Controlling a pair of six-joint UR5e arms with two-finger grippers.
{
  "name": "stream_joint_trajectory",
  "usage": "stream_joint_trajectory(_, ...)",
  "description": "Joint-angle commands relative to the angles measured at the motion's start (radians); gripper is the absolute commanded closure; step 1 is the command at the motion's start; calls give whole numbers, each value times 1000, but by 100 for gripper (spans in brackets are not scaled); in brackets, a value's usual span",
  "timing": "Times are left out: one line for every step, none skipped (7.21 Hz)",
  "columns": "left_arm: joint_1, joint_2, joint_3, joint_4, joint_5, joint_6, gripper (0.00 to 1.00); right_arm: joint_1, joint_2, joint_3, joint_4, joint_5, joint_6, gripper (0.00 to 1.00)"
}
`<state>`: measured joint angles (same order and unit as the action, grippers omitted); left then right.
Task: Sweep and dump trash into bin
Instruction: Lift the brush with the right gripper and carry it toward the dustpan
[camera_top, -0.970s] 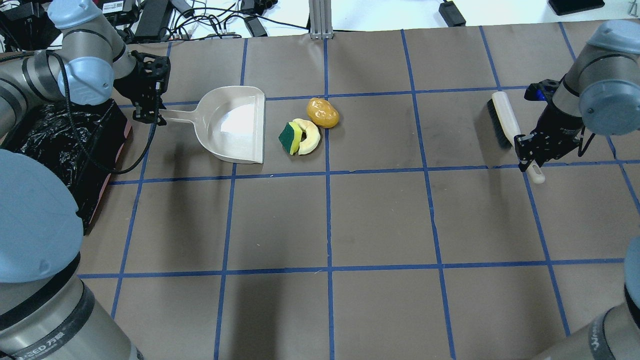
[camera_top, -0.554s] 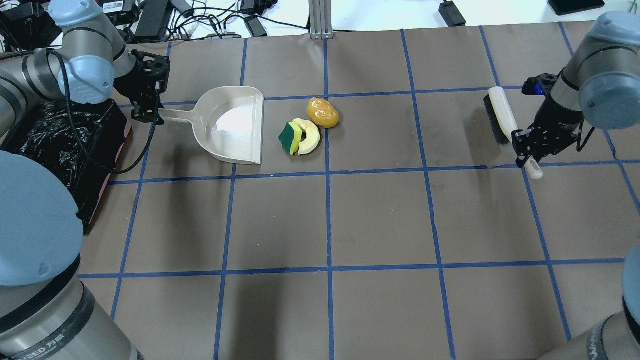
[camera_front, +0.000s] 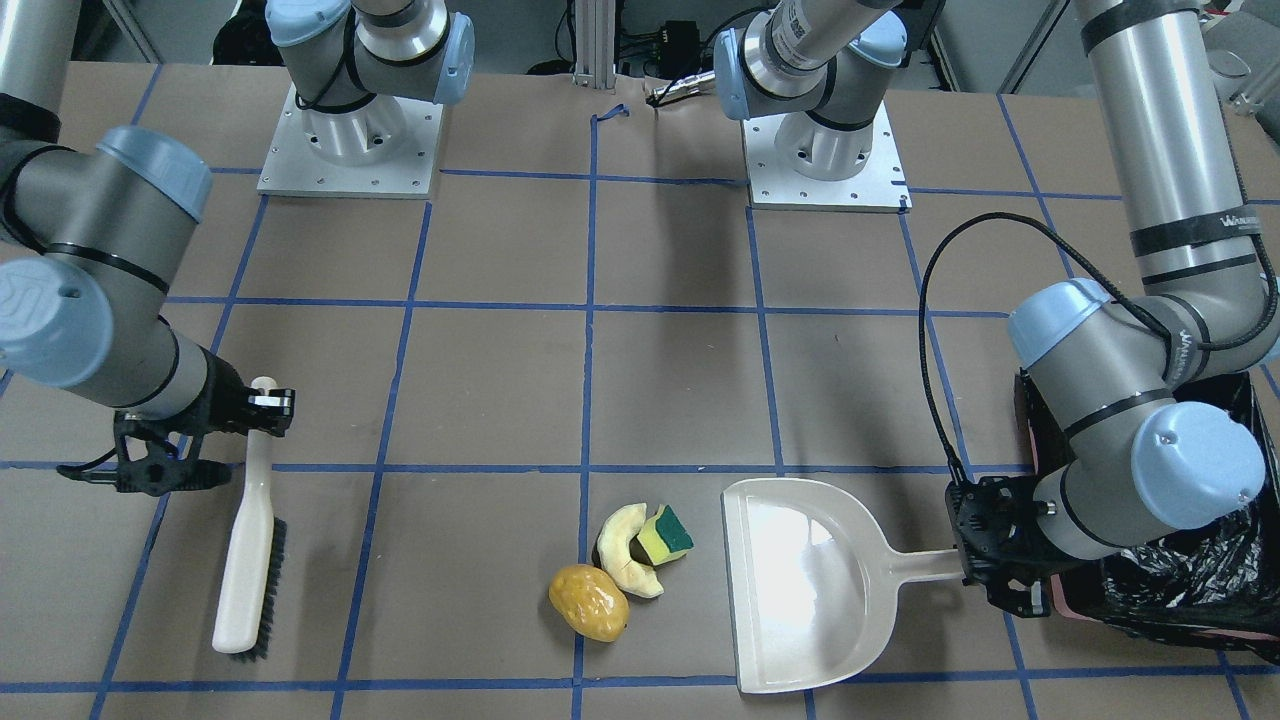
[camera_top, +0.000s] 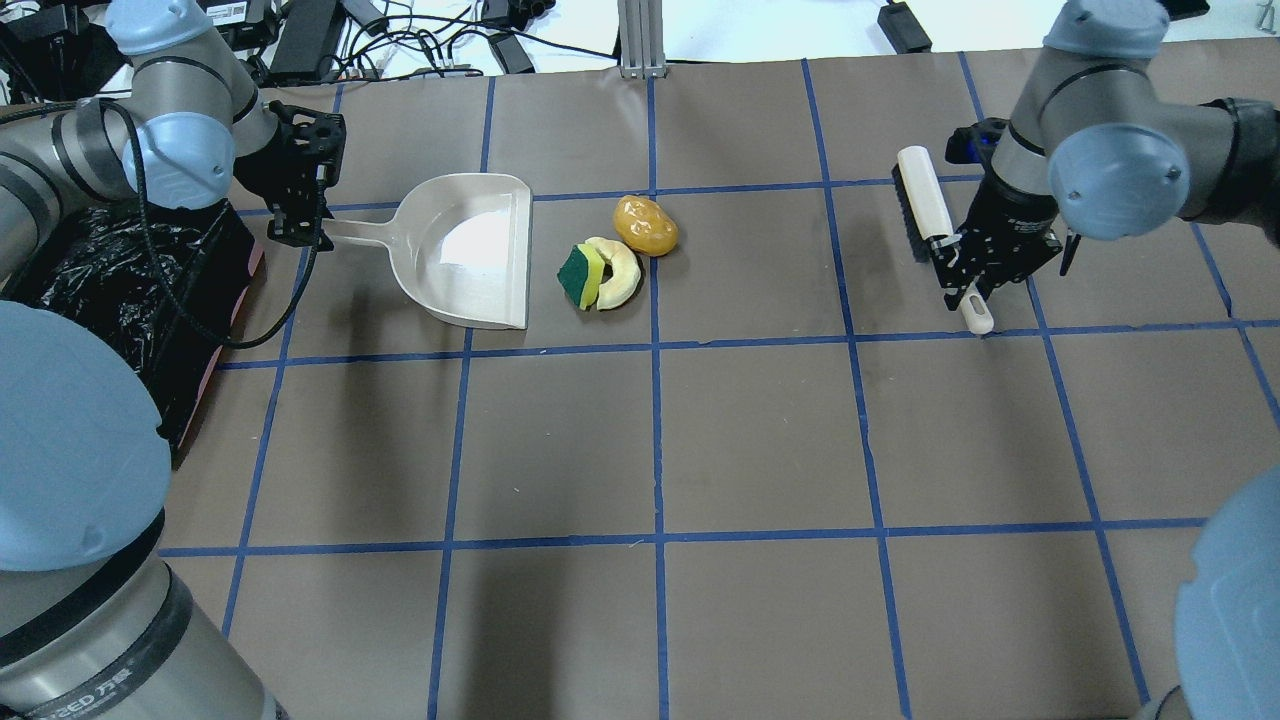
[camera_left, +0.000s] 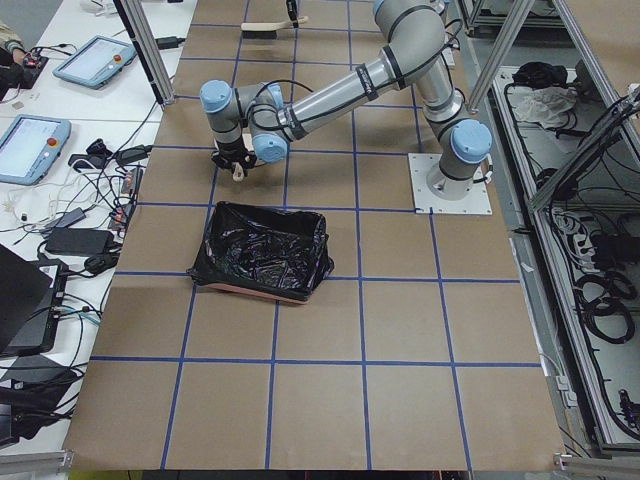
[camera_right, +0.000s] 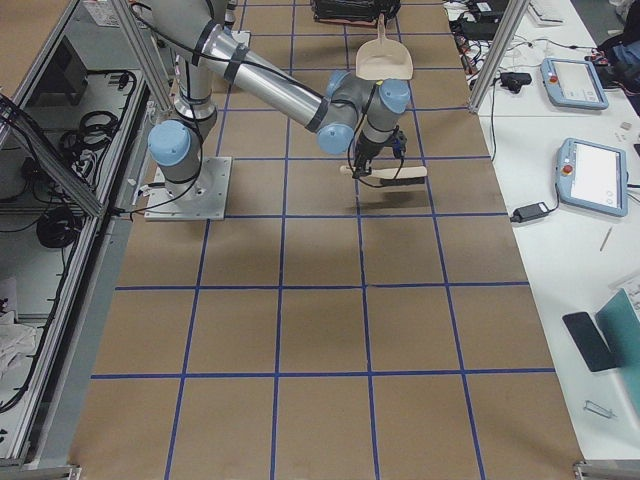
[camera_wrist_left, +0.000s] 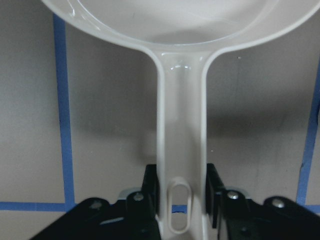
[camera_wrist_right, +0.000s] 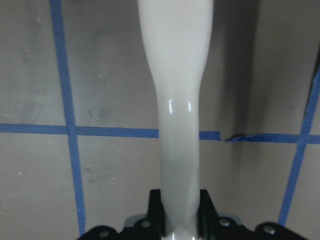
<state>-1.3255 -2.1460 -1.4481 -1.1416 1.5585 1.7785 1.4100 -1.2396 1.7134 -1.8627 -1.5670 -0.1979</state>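
The trash lies together: a yellow-orange lump (camera_top: 645, 225), a cream wedge (camera_top: 622, 272) and a yellow-green sponge piece (camera_top: 581, 276), just right of the cream dustpan (camera_top: 470, 250). The dustpan's open edge faces them. My left gripper (camera_top: 300, 235) is shut on the dustpan handle (camera_wrist_left: 180, 150). My right gripper (camera_top: 965, 275) is shut on the handle of a white brush (camera_top: 925, 205), about two tiles right of the trash. The bin (camera_top: 130, 290), lined with a black bag, stands left of the dustpan, beside my left arm.
The table is brown paper with blue tape lines (camera_top: 655, 350). Cables and power bricks (camera_top: 400, 30) lie beyond the far edge. In the front-facing view the arm bases (camera_front: 350, 140) stand at the top, and the bin (camera_front: 1190, 590) is at the lower right.
My right arm has carried the brush to the left, toward the trash, and slightly farther back. The left gripper, the dustpan and the trash have barely moved.
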Motion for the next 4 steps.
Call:
stream_joint_trajectory(-14, 9, 0, -3, 0, -20, 86, 107, 5, -6, -3, 83, 139, 100)
stream_joint_trajectory(-26, 5, 0, -3, 2, -22, 86, 145, 20, -8, -4, 85, 167, 100)
stream_joint_trajectory(-32, 5, 0, -3, 2, -28, 86, 196, 28, -14, -13, 106, 266, 100)
stream_joint_trajectory(-35, 1, 0, -3, 2, -53, 86, 245, 38, -41, -15, 176, 361, 100)
